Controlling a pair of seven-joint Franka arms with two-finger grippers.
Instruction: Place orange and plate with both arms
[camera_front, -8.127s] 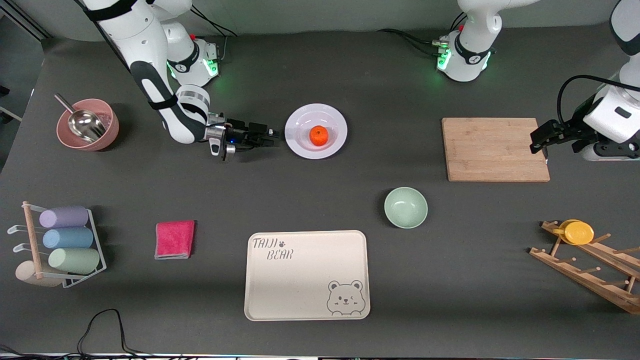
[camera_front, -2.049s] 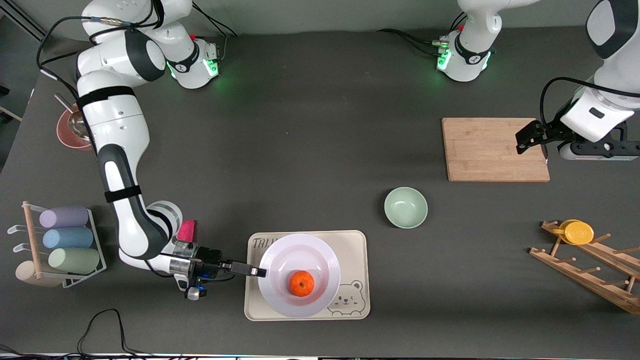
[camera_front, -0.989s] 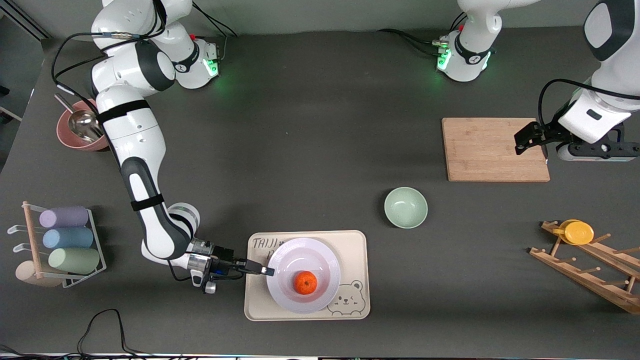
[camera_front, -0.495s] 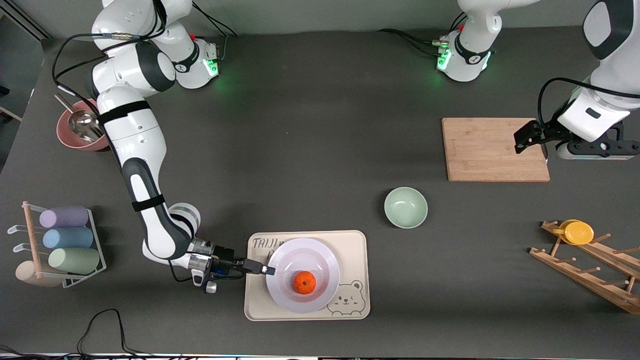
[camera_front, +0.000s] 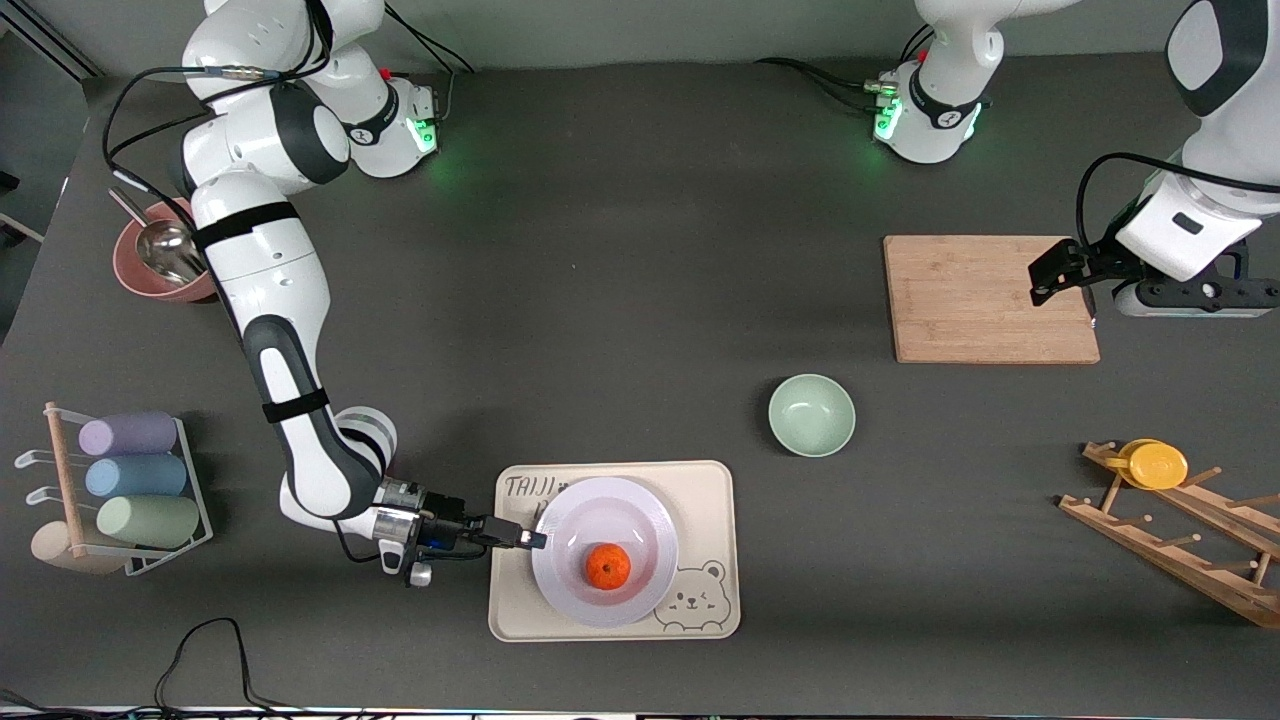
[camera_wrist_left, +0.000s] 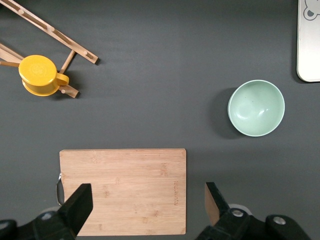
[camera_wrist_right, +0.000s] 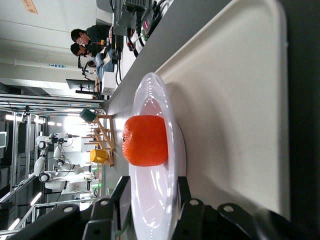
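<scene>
The white plate (camera_front: 655, 515) lies flat on the cream bear-print tray (camera_front: 712, 492), toward the tray's right-arm end. The orange (camera_front: 607, 565) sits in the plate's well. My right gripper (camera_front: 535, 540) is low at the plate's edge, open, with one finger above and one below the rim. In the right wrist view the plate's rim (camera_wrist_right: 156, 176) passes between the fingers (camera_wrist_right: 122, 197), with the orange (camera_wrist_right: 145, 141) just past them. My left gripper (camera_front: 1060, 275) hangs open over the cutting board's edge (camera_wrist_left: 122, 185) and holds nothing.
A mint-green bowl (camera_front: 811, 415) stands between the tray and the wooden cutting board (camera_front: 990, 298). A wooden rack with a yellow cup (camera_front: 1158, 465) is at the left arm's end. A cup rack (camera_front: 130, 480) and a pink bowl with a scoop (camera_front: 165, 265) are at the right arm's end.
The plate with the orange has come down flat onto the tray. The right gripper's fingers have parted from the rim. The left arm has barely moved.
</scene>
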